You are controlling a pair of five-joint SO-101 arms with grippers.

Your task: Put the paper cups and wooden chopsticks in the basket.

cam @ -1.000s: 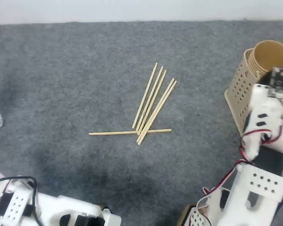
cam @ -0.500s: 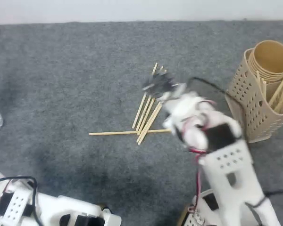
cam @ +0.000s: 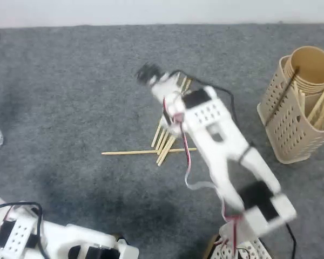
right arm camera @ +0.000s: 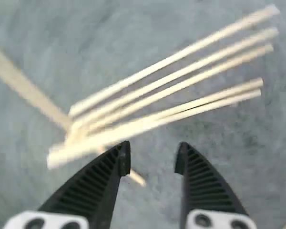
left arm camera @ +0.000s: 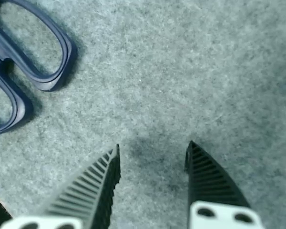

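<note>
Our right gripper [right arm camera: 152, 149] hangs released, jaws apart, with the wooden chopsticks [right arm camera: 181, 90] lying on the surface [right arm camera: 43, 33] just beyond its tips, long axis running nearly jaw to jaw, so we judge a wrist turn comes first.

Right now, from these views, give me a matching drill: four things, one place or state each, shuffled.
Things:
1. paper cups
2. loose chopsticks
3. scissors
4. right pincer

Place or state:
A. open, just above the wooden pile
B. nested inside the basket
C. dark blue handles, flat on the grey mat
D. pale sticks fanned out, one lying crosswise

Pairs: 1-B, 2-D, 3-C, 4-A.
</note>
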